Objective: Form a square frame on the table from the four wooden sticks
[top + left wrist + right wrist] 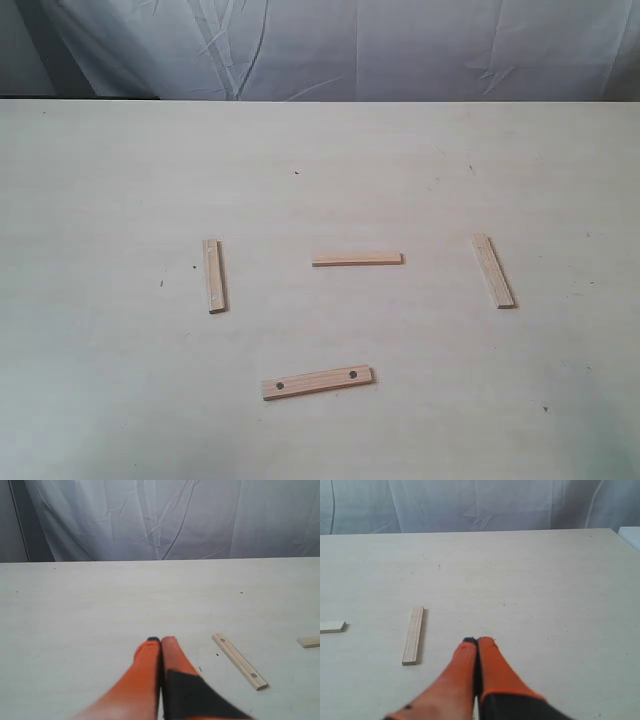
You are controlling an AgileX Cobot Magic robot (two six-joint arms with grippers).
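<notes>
Four sticks sit well apart on the table [120,180]: left stick [214,276], right stick [493,270], middle stick [357,259], dotted stick [317,382] in front. The left gripper [160,641] and right gripper [477,641] are both pressed together, empty. I'd say: spread first, pinch a side stick mid-length, slide it inward squarely.

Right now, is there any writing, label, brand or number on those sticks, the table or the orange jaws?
None: no text can be read in any view.
The four wooden sticks bear only small dark dots on some; the table, the white cloth behind and the orange jaws are blank.
</notes>
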